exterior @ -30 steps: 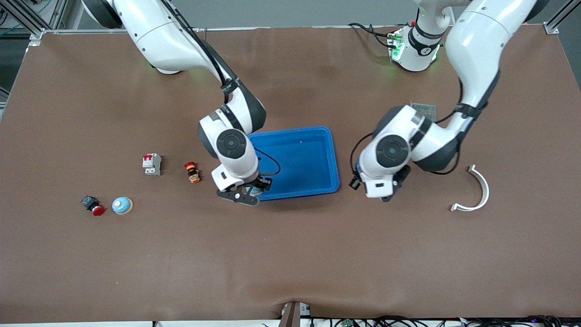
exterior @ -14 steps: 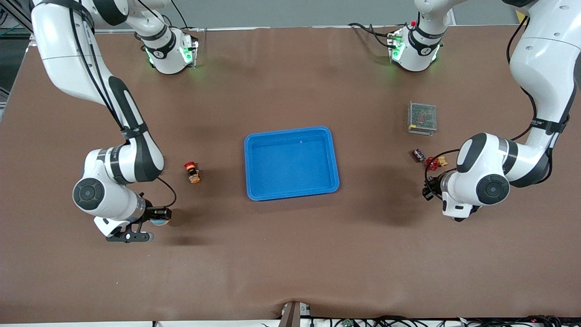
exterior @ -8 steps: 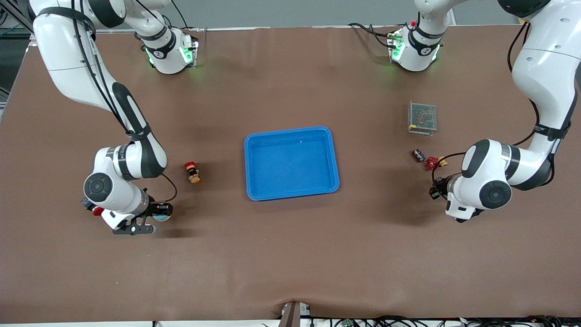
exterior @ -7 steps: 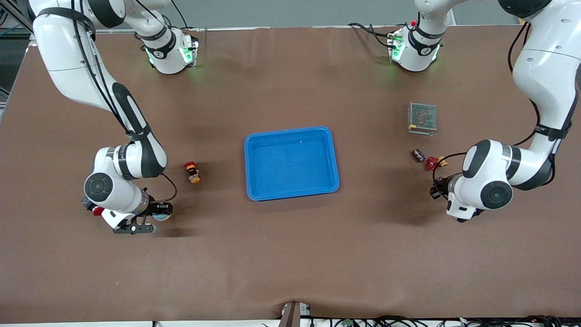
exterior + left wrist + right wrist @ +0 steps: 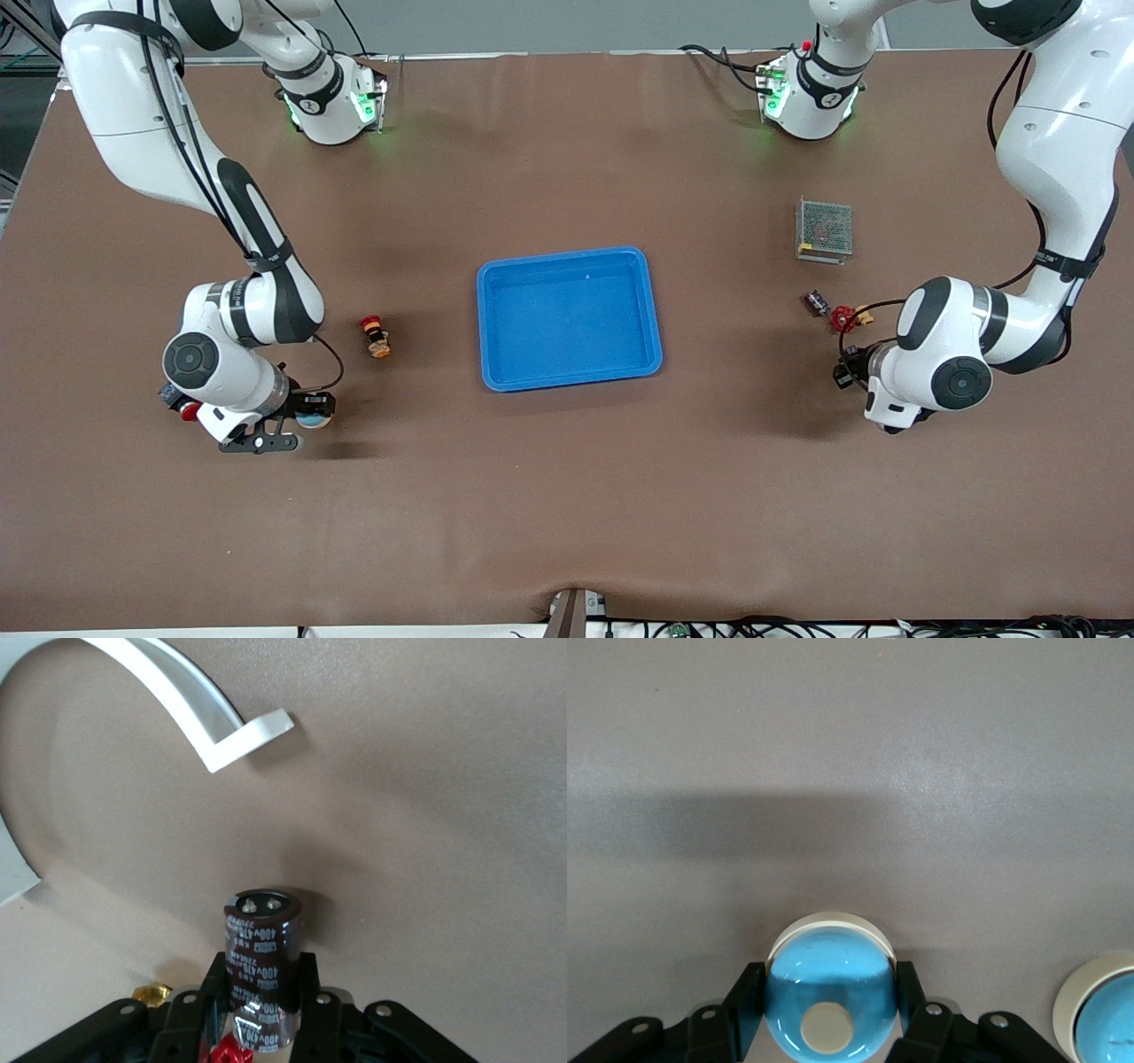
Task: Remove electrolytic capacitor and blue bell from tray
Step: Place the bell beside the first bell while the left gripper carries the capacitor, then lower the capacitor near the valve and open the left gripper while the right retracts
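Holding both parts low over counter: right end effector [image 5: 829, 1028] clamps bell [image 5: 829, 1010]. Left end effector [image 5: 263, 1014] clamps capacitor [image 5: 260, 966], axis roughly level; tray [image 5: 656, 306] well apart.

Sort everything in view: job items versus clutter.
Job: tray; electrolytic capacitor in left pincer; blue bell in right pincer.

Clutter: second blue bell, mesh box, white curved piece, red-capped button.

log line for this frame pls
left gripper: shut on capacitor | right gripper: shut on blue bell | tray: empty
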Tool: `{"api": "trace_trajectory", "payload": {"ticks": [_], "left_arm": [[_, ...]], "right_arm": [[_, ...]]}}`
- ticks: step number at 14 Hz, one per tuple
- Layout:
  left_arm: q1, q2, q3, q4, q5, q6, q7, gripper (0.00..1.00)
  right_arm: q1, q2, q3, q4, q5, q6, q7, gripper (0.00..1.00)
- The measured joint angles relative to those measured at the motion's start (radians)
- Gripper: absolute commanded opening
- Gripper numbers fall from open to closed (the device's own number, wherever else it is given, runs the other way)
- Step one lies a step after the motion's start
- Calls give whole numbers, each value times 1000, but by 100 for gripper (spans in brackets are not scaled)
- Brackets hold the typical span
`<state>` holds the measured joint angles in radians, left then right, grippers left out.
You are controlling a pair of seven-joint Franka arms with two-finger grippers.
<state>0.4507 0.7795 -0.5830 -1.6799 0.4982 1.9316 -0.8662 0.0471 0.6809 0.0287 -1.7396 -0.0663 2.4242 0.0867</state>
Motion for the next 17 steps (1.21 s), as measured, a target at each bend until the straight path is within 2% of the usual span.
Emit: {"api": "trace_trajectory", "payload": {"ticks": [1, 2, 5, 8, 13, 17], "left_arm": [[0, 2, 3, 0, 0, 2, 0, 61], [0, 2, 4, 0, 0, 4, 0, 100], [0, 2, 3, 7, 1, 7, 0, 100], [-1, -4, 1, 17, 1, 8, 0, 100], [-6, -44, -6, 29, 1, 7, 0, 100], [-6, -90, -51, 66, 2, -11, 0, 100]], "right_arm": [[0, -5, 0, -8, 0, 0, 0, 8], [0, -9, 0, -15, 0, 0, 0, 99], [-6, -23, 0, -27, 0, -6, 0, 100], [-14, -81, 0, -24, -1, -102, 0, 100], [-29, -294, 0, -23, -1, -292, 0, 100], [-45, -476, 0, -18, -1, -448, -1, 100]]}}
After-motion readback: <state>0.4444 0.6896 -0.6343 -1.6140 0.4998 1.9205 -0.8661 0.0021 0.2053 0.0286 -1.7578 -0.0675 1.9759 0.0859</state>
